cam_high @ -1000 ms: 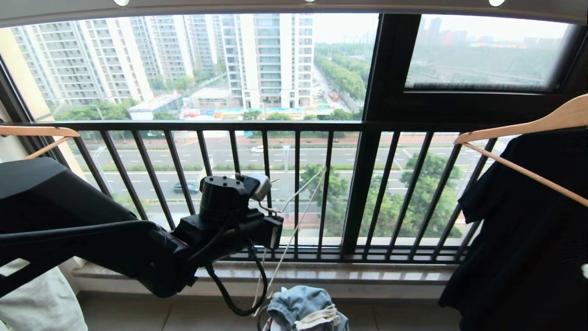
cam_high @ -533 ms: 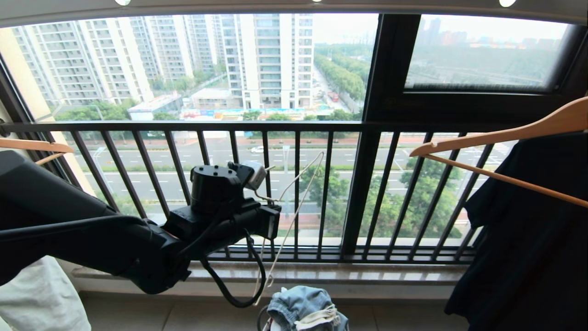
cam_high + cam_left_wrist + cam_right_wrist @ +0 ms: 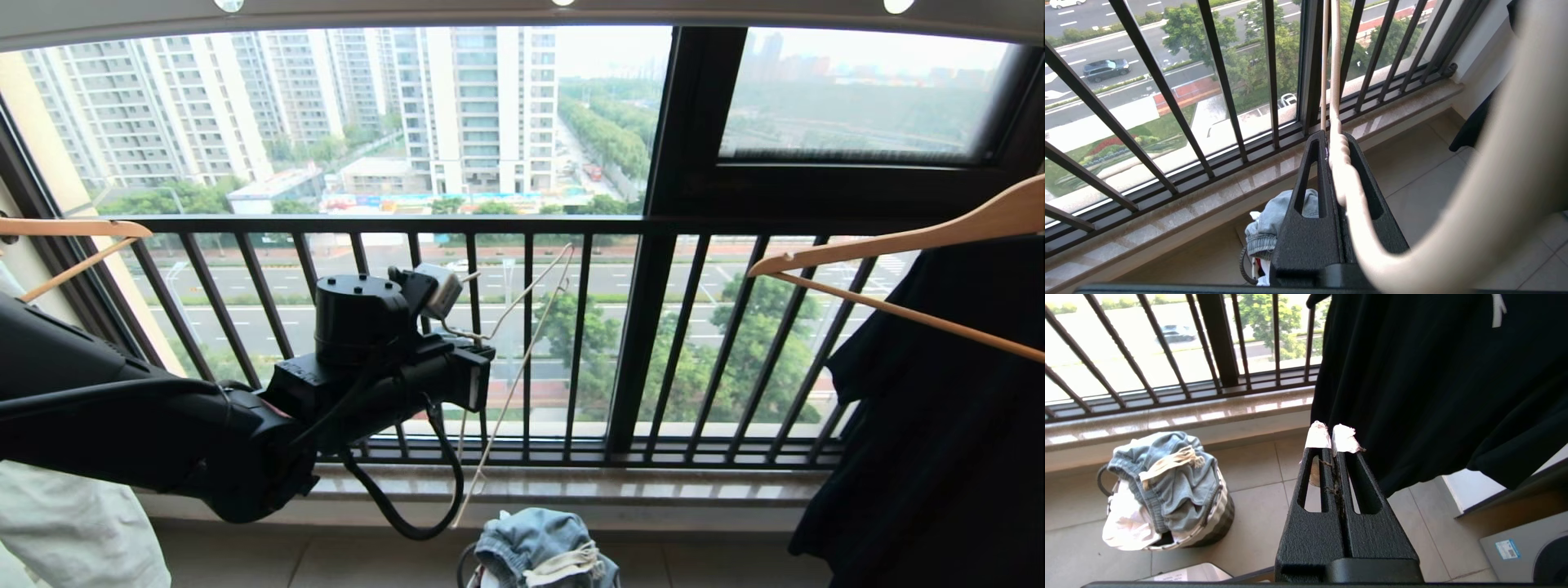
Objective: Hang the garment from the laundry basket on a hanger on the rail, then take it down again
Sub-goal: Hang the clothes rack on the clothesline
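My left gripper [image 3: 1331,136] is shut on the twisted neck of the cream wire hanger [image 3: 1336,81]. In the head view that gripper [image 3: 482,371] is in front of the window railing, and the hanger [image 3: 522,327] slants down from it. The blue-grey denim garment [image 3: 539,547] lies bunched in the laundry basket [image 3: 1216,522] on the floor below. It also shows as the garment [image 3: 1167,477] in the right wrist view. My right gripper [image 3: 1331,437] is shut and empty, above the floor tiles to the right of the basket. The grey holed rail [image 3: 408,10] runs along the top edge.
A black shirt [image 3: 939,425] hangs on a wooden hanger [image 3: 898,241] at the right, close to my right gripper. Another wooden hanger [image 3: 73,233] and a pale garment [image 3: 73,523] are at the left. The black window railing [image 3: 522,224] and a stone sill [image 3: 653,486] stand ahead.
My left arm has lifted the wire hanger a little higher and slightly to the left. The wooden hanger with the black shirt has swung on the right.
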Robot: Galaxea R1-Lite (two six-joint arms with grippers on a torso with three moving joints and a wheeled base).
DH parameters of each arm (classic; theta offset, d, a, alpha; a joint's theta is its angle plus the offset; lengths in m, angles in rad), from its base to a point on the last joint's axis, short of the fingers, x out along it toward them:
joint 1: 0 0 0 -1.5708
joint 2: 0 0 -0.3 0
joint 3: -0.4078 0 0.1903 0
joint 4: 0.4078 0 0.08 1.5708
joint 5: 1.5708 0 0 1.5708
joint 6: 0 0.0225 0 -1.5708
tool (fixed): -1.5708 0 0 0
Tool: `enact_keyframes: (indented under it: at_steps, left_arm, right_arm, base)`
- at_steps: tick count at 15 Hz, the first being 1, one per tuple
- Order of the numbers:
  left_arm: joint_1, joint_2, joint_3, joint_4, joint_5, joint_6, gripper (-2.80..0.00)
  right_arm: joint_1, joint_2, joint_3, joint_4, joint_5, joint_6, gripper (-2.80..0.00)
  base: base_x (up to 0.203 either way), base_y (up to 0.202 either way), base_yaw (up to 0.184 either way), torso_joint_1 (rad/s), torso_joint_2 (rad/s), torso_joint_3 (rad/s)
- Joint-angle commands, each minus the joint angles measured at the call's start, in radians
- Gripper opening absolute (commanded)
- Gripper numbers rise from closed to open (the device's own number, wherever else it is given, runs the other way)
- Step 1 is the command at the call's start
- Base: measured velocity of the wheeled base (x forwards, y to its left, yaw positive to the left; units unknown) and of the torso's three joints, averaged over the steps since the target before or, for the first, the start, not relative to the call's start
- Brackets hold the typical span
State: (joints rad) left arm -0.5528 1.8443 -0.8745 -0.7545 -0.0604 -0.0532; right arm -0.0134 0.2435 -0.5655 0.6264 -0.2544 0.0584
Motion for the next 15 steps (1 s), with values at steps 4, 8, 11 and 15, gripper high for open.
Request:
enact_keyframes:
  at_steps: [4,8,11,15]
  left_arm:
    - [-0.002,-0.086,0.005,0.190,-0.002,0.069,-2.80]
    - [-0.002,-0.271,-0.031,0.492,0.006,0.144,-2.80]
    - [-0.003,-0.437,-0.092,0.781,0.035,0.204,-2.80]
    - [-0.001,-0.506,-0.182,0.963,0.187,0.213,-2.80]
  right_arm:
    - [0.012,-0.237,0.324,-0.290,0.059,-0.094,-2.80]
    - [0.013,-0.243,0.511,-0.587,0.134,-0.106,-2.80]
    - [0.013,-0.244,0.524,-0.598,0.211,-0.129,-2.80]
    - [0.014,-0.242,0.547,-0.590,0.247,-0.083,-2.80]
  base:
    - [0.000,0.000,0.000,0.000,0.00,0.000]
    - [0.000,0.000,0.000,0.000,0.00,0.000]
    - [0.000,0.000,0.000,0.000,0.00,0.000]
    - [0.000,0.000,0.000,0.000,0.00,0.000]
